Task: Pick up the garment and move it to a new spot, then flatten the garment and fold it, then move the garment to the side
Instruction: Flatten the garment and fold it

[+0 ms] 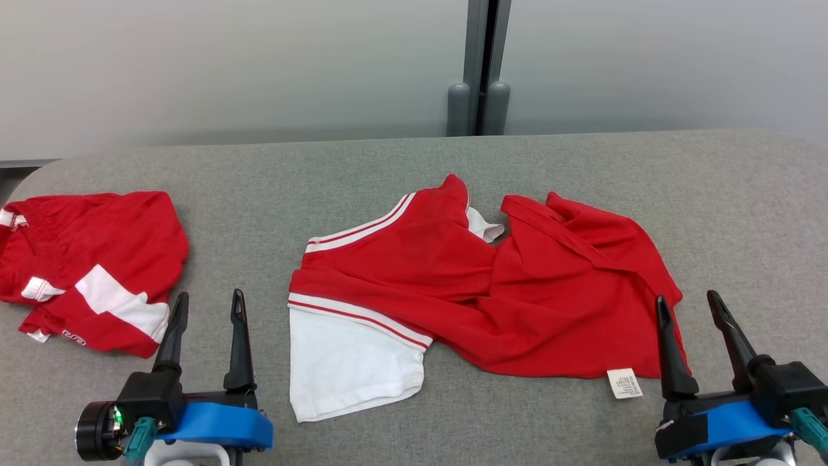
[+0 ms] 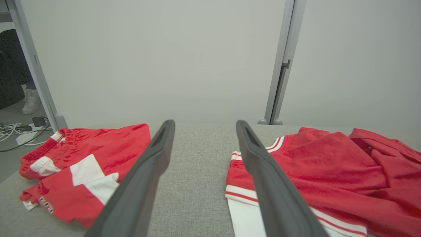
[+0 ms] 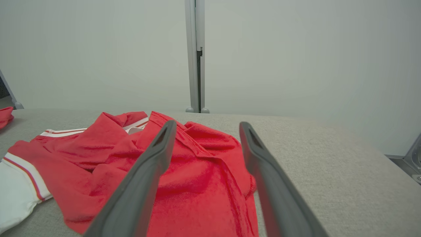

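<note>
While the red garment [image 1: 517, 285] lies crumpled on the table [image 1: 414, 162], left gripper [image 1: 207, 307] and right gripper [image 1: 687, 307] hover low with fingers apart; neither holds anything.

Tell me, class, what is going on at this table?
A crumpled red-and-white garment lies in the middle of the grey table, not yet picked up. The robot's left gripper and right gripper are both open near the front edge, holding nothing. A second red garment sits at the left.
</note>
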Motion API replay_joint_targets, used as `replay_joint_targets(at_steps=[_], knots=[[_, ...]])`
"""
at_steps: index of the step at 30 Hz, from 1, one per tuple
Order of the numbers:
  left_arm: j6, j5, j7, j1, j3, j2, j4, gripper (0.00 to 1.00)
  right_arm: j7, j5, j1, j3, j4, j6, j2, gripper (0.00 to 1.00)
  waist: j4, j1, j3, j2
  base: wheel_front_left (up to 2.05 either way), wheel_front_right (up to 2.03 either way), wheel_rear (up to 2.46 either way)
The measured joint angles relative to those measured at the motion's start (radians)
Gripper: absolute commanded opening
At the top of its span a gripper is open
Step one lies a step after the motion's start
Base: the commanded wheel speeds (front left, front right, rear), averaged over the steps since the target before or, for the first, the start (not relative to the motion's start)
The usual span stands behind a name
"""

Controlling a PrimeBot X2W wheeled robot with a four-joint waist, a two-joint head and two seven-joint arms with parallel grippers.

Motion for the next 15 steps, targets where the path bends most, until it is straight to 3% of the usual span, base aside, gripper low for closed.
replay_joint_targets(at_steps=[15], knots=[[0.004,0.016,0.0,0.012,-0.002,0.0,0.015,1.0,0.037,0.015,0.046,-0.018,-0.04,0.0,0.003,1.0,0.004,0.0,-0.003,0.0,0.0,0.0,0.0]])
